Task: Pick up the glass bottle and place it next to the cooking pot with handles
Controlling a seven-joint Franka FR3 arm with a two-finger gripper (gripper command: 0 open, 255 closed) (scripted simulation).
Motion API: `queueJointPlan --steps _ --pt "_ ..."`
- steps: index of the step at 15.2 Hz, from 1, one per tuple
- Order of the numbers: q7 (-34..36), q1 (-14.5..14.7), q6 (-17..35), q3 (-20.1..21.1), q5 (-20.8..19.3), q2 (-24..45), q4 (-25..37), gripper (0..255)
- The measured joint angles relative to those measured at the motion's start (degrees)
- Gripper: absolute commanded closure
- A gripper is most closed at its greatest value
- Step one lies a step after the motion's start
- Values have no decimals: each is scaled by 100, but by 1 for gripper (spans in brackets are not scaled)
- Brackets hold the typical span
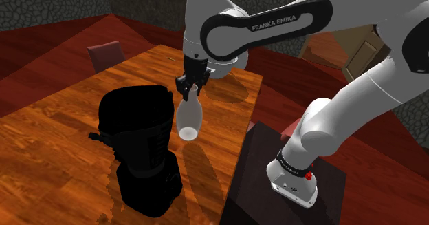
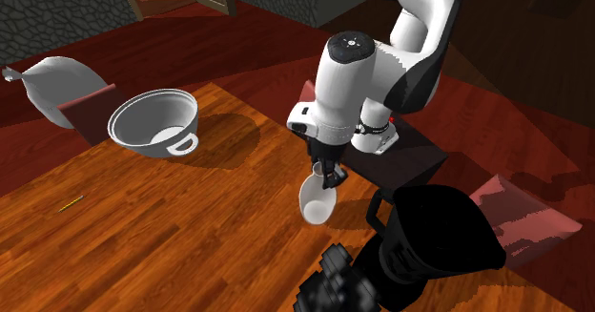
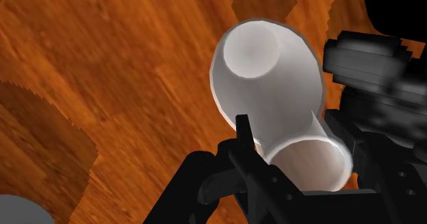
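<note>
A white bottle (image 1: 188, 117) hangs base down over the wooden table (image 1: 62, 127), slightly tilted, with my black gripper (image 1: 189, 86) shut on its neck. In the second exterior view the bottle (image 2: 318, 197) sits under the gripper (image 2: 329, 172), near the table's edge by the stand. The grey cooking pot (image 2: 153, 119) with loop handles stands far across the table toward that view's upper left. In the wrist view the fingers clasp the bottle (image 3: 267, 72) at its neck, gripper (image 3: 294, 147).
A tall black appliance (image 1: 137, 148) stands on the table close beside the bottle, also seen in the second exterior view (image 2: 429, 253). The dark stand (image 1: 265, 155) borders the table. A white sack (image 2: 52, 86) lies beyond the pot. Red chairs (image 1: 104, 51) flank the table.
</note>
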Motion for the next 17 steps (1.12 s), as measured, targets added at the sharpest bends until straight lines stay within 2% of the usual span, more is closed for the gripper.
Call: queueJointPlan --steps 17 --pt "-57 -24 -1327 -116 -8 -212 1118 255"
